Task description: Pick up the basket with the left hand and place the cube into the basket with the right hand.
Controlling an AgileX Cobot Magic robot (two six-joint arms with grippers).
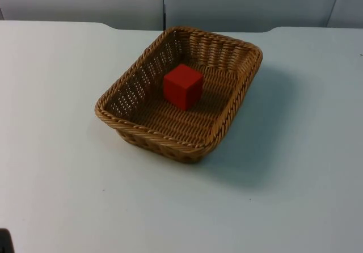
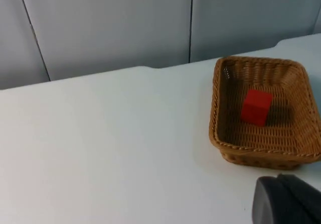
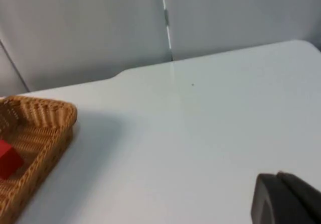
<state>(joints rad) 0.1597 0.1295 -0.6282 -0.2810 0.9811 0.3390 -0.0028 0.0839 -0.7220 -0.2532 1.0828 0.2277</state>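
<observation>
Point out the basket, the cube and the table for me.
basket (image 1: 148, 133): top view, on its near woven rim.
cube (image 1: 184, 77): top view, on its top face, inside the basket.
table (image 1: 295, 185): top view, on a bare patch beside the basket.

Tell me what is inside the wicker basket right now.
The wicker basket holds one red cube, resting on the woven floor near its middle and clear of the walls. The patch of floor beneath the cube is covered and cannot be seen.

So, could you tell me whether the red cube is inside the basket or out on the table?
Inside: the red cube rests on the woven floor of the basket, enclosed by its walls.
</observation>
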